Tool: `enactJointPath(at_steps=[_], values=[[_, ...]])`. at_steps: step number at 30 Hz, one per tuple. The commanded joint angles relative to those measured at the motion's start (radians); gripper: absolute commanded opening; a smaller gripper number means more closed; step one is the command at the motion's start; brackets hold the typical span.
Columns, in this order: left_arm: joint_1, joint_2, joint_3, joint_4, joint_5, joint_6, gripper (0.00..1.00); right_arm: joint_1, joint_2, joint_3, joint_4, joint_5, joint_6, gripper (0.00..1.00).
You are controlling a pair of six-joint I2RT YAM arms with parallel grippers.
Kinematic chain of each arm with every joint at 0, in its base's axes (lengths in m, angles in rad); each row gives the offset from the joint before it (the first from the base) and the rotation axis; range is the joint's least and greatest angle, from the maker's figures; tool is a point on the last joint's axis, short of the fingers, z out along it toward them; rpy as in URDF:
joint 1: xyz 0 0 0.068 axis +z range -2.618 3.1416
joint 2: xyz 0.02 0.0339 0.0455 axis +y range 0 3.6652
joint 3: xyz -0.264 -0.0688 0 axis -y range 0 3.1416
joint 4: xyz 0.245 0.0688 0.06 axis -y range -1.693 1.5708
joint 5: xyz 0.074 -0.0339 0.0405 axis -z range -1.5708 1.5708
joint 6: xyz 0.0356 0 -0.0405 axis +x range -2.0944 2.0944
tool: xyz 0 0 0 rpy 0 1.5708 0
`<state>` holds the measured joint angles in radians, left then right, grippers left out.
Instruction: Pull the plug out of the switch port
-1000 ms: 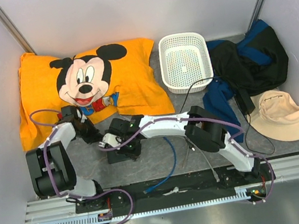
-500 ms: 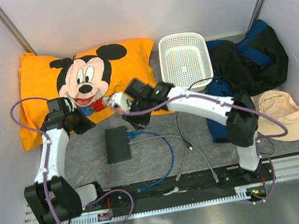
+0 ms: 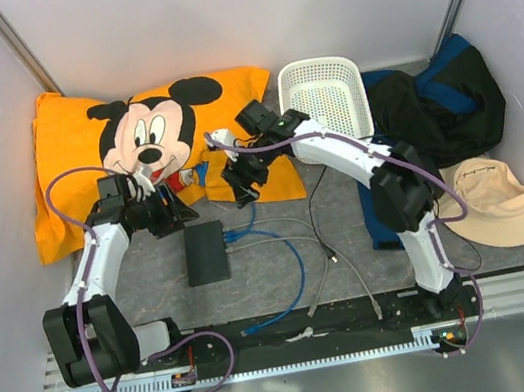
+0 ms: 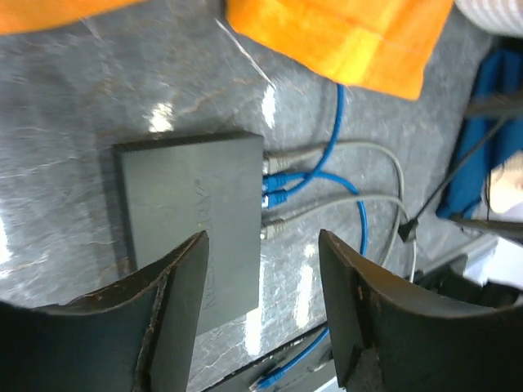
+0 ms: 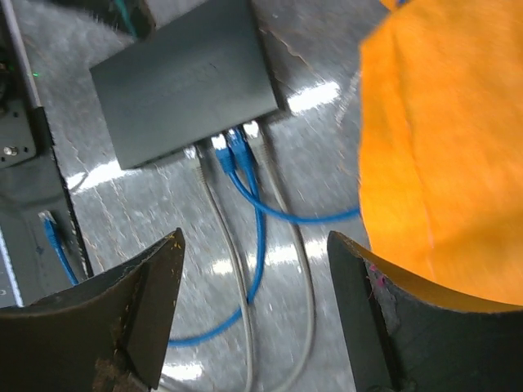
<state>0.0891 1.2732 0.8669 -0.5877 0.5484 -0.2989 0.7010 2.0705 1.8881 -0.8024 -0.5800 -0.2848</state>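
While all four plugs (image 4: pixel 274 175) sit unpulled in the switch (image 4: pixel 192 212), left hand (image 4: pixel 261 238) and right hand (image 5: pixel 255 238) hover wide, empty, near it.

switch port (image 3: pixel 205 252) flat on grey worktop (image 3: pixel 156 286), blue cable (image 3: pixel 299 271) and grey cables (image 3: pixel 339 258) leaving its 3 o'clock edge. left gripper (image 3: pixel 181 217) near its 11 o'clock corner, right gripper (image 3: pixel 243 195) at 1 o'clock, over orange pillow (image 3: pixel 73 158) edge.

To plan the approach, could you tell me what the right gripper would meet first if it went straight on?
Probably the blue cables just short of the switch, with the table right beneath them; depth is unclear.
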Motion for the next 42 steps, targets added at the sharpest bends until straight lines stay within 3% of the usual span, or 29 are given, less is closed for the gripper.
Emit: enactJointPath(at_steps=[1,5,8,22,24,26,42], values=[[-0.003,0.006,-0.046,0.046,0.096,0.072,0.65,0.002,0.111,0.088,0.011,-0.158,0.012,0.8],[-0.003,0.023,-0.121,0.107,0.064,-0.009,0.66,0.002,0.163,0.077,0.057,-0.162,0.033,0.81],[0.0,0.037,-0.157,0.126,0.061,-0.054,0.61,0.002,0.209,0.091,0.074,-0.15,0.044,0.82],[0.011,0.118,-0.224,0.163,-0.031,-0.091,0.21,0.002,0.398,0.246,0.092,-0.233,0.085,0.78],[0.011,0.129,-0.226,0.163,-0.047,-0.089,0.09,0.002,0.408,0.244,0.098,-0.244,0.091,0.77],[0.011,0.149,-0.226,0.16,-0.064,-0.085,0.03,0.002,0.412,0.229,0.112,-0.247,0.105,0.75],[0.014,0.17,-0.223,0.161,-0.097,-0.095,0.02,0.029,0.445,0.184,0.175,-0.258,0.184,0.65]])
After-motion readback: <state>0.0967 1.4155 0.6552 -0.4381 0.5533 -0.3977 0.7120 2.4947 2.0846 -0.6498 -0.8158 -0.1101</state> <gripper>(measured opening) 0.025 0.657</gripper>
